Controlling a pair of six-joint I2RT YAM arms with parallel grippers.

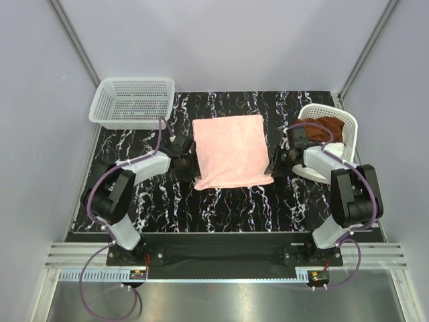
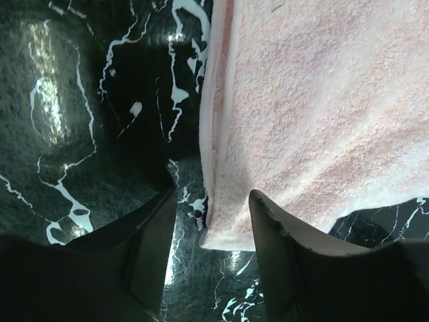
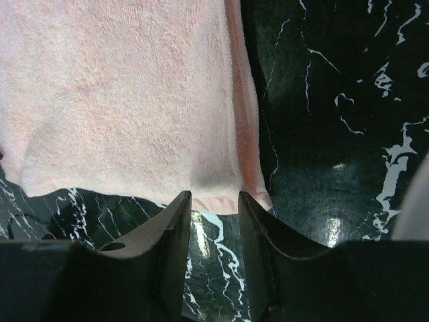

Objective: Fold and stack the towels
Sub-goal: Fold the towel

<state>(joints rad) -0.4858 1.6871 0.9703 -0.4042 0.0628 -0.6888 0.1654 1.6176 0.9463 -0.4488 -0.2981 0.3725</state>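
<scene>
A: Pink towel (image 1: 231, 151) lies flat mid-table (image 1: 221, 208), between the arms. Brown towel (image 1: 326, 127) heaped in the right basket (image 1: 351, 137). White one partly under it.

B: Grippers?

A: Left gripper (image 2: 211, 201) at the towel's near left corner, right gripper (image 3: 214, 201) at its near right corner. Both have jaws apart, holding nothing.

B: Handling?

A: Terry cloth, probably light and limp; should sag, not slip. Best pinched at both hemmed corners together, so the edge lifts level.

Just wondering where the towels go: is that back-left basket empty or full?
Empty. In the top view the basket shows only its bare mesh floor and walls, with no cloth inside.
</scene>
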